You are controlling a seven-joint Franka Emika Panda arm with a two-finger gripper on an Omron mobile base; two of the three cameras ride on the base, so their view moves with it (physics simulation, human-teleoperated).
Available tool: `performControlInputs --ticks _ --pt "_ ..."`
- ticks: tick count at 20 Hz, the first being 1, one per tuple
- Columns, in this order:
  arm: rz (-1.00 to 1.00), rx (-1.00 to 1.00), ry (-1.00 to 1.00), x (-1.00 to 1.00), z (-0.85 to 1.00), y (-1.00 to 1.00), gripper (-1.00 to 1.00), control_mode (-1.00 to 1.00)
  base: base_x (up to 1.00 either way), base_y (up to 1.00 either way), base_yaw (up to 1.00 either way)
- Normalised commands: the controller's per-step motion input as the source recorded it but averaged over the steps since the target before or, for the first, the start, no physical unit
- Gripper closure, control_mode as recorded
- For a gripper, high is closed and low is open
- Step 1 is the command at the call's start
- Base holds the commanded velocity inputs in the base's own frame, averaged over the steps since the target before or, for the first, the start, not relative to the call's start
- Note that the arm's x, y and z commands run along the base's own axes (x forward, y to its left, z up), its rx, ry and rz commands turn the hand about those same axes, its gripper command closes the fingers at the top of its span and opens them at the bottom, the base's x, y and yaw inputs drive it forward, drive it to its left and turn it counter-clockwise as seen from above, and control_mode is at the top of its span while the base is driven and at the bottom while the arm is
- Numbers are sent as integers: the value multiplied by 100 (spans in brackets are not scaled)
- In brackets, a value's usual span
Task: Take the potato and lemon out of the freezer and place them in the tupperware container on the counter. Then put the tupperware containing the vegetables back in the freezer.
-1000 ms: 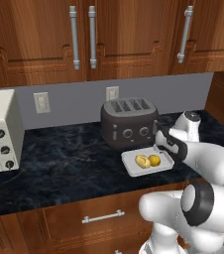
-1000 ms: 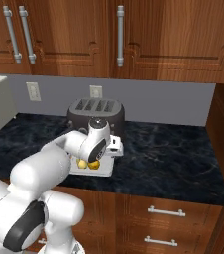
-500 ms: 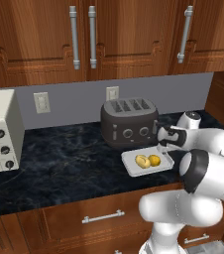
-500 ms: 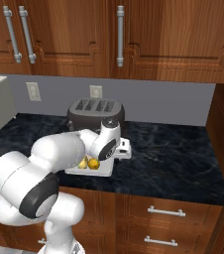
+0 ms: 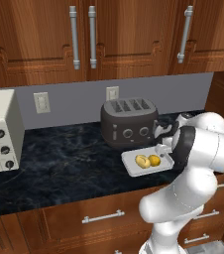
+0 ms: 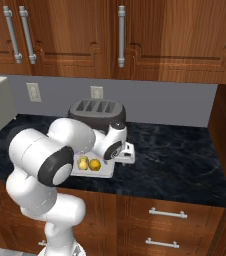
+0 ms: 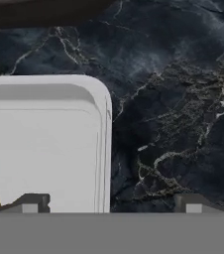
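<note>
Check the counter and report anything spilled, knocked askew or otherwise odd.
Nothing stands out. The tupperware container lies flat on the counter in front of the toaster, with the potato and lemon side by side inside it. The open gripper straddles the container's rim.

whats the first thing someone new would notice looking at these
Probably the big white arm bent low over the counter, its open gripper straddling the right rim of the tupperware container, one fingertip over the tray and one over the stone. Next, the two yellow spots inside that tray: the pale potato with the brighter lemon beside it. Just behind the tray stands a dark toaster.
</note>
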Motion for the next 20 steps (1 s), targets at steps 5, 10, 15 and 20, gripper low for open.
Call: performControlInputs --ticks 5,10,15,20 --pt "0 1 5 20 -32 0 -100 -100 0 0 0" --pt "0 0 5 16 -33 0 -100 -100 0 0 0" --pt "0 0 4 0 -38 6 100 -100 0 0 0" --pt "-1 0 0 -29 -38 23 100 -100 0 0 0"
